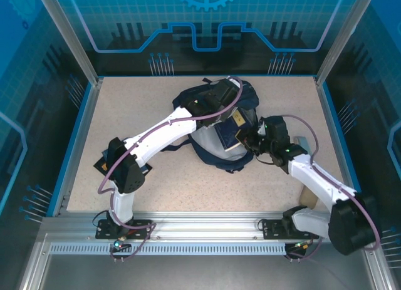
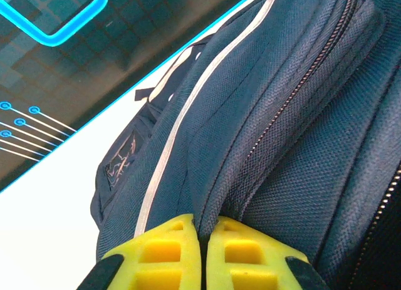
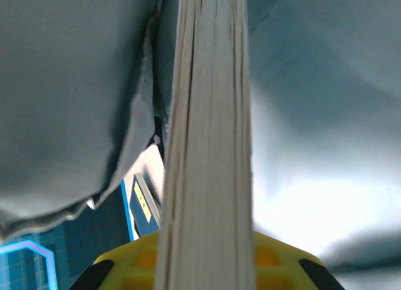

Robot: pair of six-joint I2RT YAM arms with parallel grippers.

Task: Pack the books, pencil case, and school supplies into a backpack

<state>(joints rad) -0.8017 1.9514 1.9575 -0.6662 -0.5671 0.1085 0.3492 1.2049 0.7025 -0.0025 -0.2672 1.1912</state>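
- The backpack [image 1: 250,99] lies mid-table [image 1: 138,177], with the left gripper [image 1: 219,96] on its top. The left wrist view shows its yellow fingers [image 2: 166,255] pinched narrow on a fabric fold beside a zipper [image 2: 294,93].
- The right gripper [image 1: 250,139] clamps a book [image 1: 230,132] at the backpack's mouth.
- The right wrist view shows page edges between pale lining [image 3: 75,83], and a blue cover [image 3: 143,205], perhaps a second book.

Backpack [image 1: 250,99]: middle hidden under left arm [image 1: 169,130]; cropped right and below in left wrist view. Book [image 3: 210,146] at backpack mouth: blurred, cropped top and bottom in right wrist view.
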